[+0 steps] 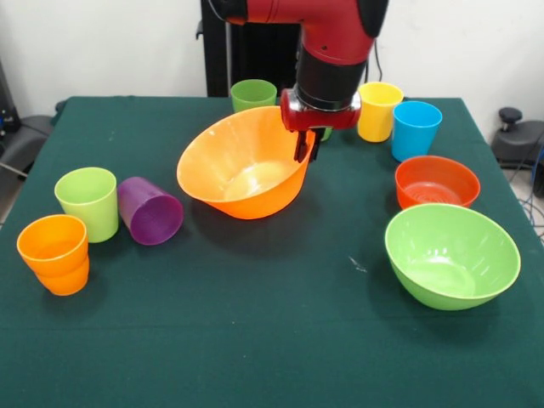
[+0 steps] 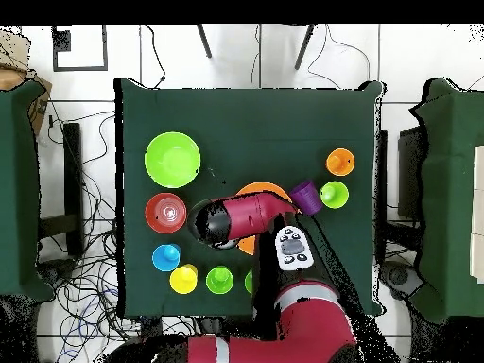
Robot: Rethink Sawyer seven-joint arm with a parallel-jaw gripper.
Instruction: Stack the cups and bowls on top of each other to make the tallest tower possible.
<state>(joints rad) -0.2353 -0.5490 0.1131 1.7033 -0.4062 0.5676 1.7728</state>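
My gripper (image 1: pixel 306 146) is shut on the far right rim of the large orange bowl (image 1: pixel 242 170) and holds it tilted, its opening turned to the front left. In the overhead view the arm covers most of that bowl (image 2: pixel 266 189). The lime-green bowl (image 1: pixel 450 255) and the smaller red-orange bowl (image 1: pixel 437 181) sit upright at the right. A blue cup (image 1: pixel 416 129), a yellow cup (image 1: pixel 378 110) and a darker green cup (image 1: pixel 253 95) stand at the back. At the left stand a lime cup (image 1: pixel 87 202) and an orange cup (image 1: pixel 54 253), with a purple cup (image 1: pixel 150 210) on its side.
The green table (image 1: pixel 255 340) carries everything. Another green cup (image 1: pixel 325 133) shows partly behind the gripper. In the overhead view the lime-green bowl (image 2: pixel 172 159) and red-orange bowl (image 2: pixel 166 212) lie left, and the orange cup (image 2: pixel 339 162) right. Cables lie on the floor around the table.
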